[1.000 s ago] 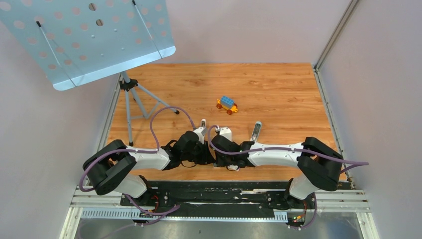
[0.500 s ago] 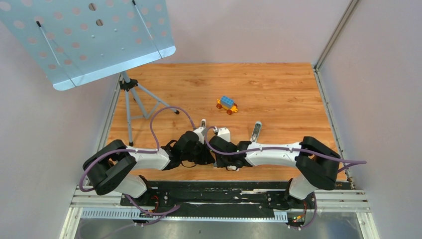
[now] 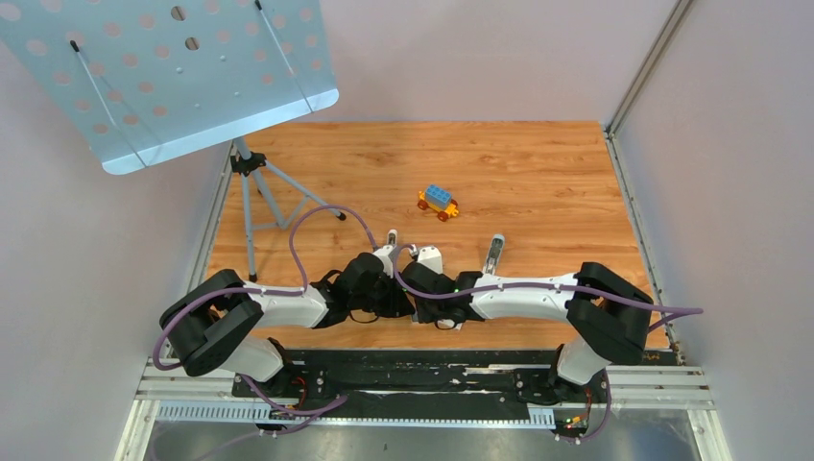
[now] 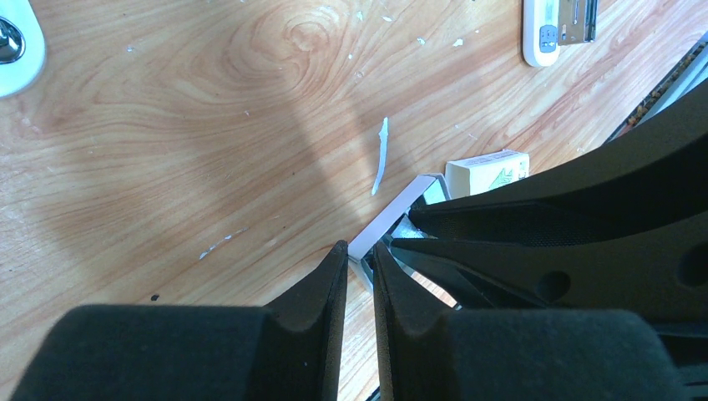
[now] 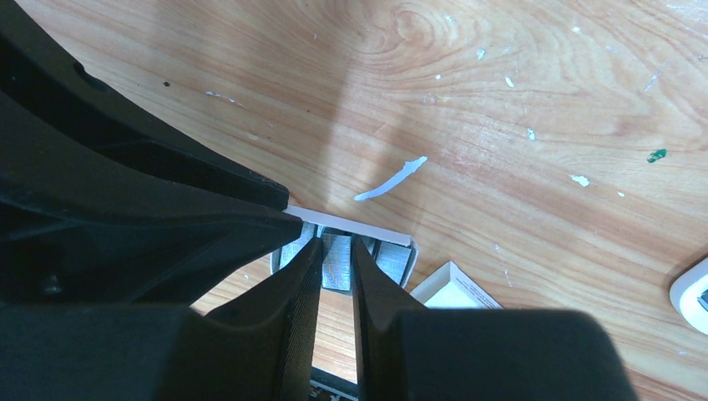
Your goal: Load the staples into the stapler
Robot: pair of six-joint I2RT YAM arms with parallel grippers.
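Room: plain pale walls (image 3: 480, 58) enclose the bench on three sides, with metal rails down the left and right edges.

Surface: flat wood-grain laminate tabletop (image 3: 538, 163), scuffed and dotted with white flecks. It looks hard and smooth, so small parts would probably skid on it.

Pale blue perforated metal music stand on a tripod (image 3: 173, 77) at the far left, well away from the work.

Both arms are folded inward and meet at the near middle of the table.

Left gripper (image 4: 359, 251): jaws narrow, clamped on one wall of the tray and steadying it.

Right gripper (image 5: 336, 244): jaws narrow, straddling one strip from above. I cannot tell whether the pinch is made.

White plastic and bare-metal stapler (image 4: 558, 25) lies beyond the grippers, well apart from them.

Blue, yellow and orange toy brick car (image 3: 438, 202) sits further out and plays no part.

Small white printed cardboard box (image 4: 488, 171) lies just beside the tray.

Small white cardboard tray (image 5: 355, 225) rests on the table between the two grippers.

Short grey ribbed metal staple strips (image 5: 336, 266) lie side by side in the tray.

Handling, as a judgement:
- The strips are very light and stiff along their length.
- They are brittle at the glue lines and slick.
- Best taken across the long flanks at mid-length, with light pressure; a hard squeeze or a twist could snap a strip.
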